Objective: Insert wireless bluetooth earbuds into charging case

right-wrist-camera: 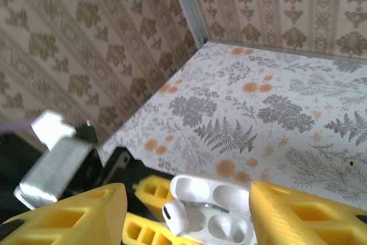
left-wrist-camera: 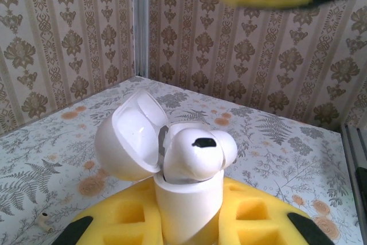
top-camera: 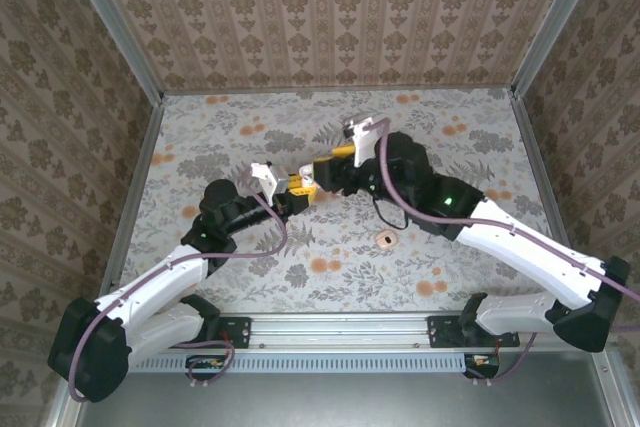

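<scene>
One earbud (left-wrist-camera: 198, 153) lies crosswise atop the upright, open charging case (left-wrist-camera: 186, 213).

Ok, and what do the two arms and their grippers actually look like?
Both the left arm and right arm have white link shells, black joints and a mauve cable looping alongside. A green light glows on the right arm. The left gripper and right gripper carry yellow fingers with square pockets.

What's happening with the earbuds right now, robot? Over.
Left hand shut on charging case, lid open. Right hand open above it. One earbud lying across the case, not seated.
</scene>
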`<action>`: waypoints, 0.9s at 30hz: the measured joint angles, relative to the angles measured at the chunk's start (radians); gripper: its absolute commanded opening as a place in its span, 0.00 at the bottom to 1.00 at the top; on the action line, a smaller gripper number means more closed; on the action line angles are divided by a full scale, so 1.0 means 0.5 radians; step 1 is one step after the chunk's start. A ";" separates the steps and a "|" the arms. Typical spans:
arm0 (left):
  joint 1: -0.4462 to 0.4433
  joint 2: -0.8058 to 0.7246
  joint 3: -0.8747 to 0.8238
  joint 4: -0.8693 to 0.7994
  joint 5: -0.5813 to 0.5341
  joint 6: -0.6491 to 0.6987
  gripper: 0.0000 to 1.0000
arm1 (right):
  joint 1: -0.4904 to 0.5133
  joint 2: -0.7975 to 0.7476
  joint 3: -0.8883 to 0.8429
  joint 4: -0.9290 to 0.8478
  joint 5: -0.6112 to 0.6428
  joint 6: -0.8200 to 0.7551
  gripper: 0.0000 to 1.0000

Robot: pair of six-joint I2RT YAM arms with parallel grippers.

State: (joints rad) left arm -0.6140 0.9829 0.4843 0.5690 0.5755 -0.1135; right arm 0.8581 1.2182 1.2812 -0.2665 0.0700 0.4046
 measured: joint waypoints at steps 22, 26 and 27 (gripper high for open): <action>0.001 -0.008 0.002 -0.022 0.000 0.000 0.00 | -0.091 0.381 0.232 -0.320 -0.885 0.254 0.13; 0.001 -0.022 0.002 -0.024 0.000 0.000 0.00 | -0.117 0.414 0.232 -0.324 -0.890 0.254 0.12; 0.002 -0.024 0.002 -0.026 -0.002 0.000 0.00 | -0.127 0.417 0.232 -0.327 -0.892 0.254 0.12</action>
State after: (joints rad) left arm -0.6132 0.9710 0.4850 0.5560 0.5747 -0.1135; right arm 0.7948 1.4265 1.3972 -0.4297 -0.3759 0.5316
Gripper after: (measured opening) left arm 0.180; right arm 0.122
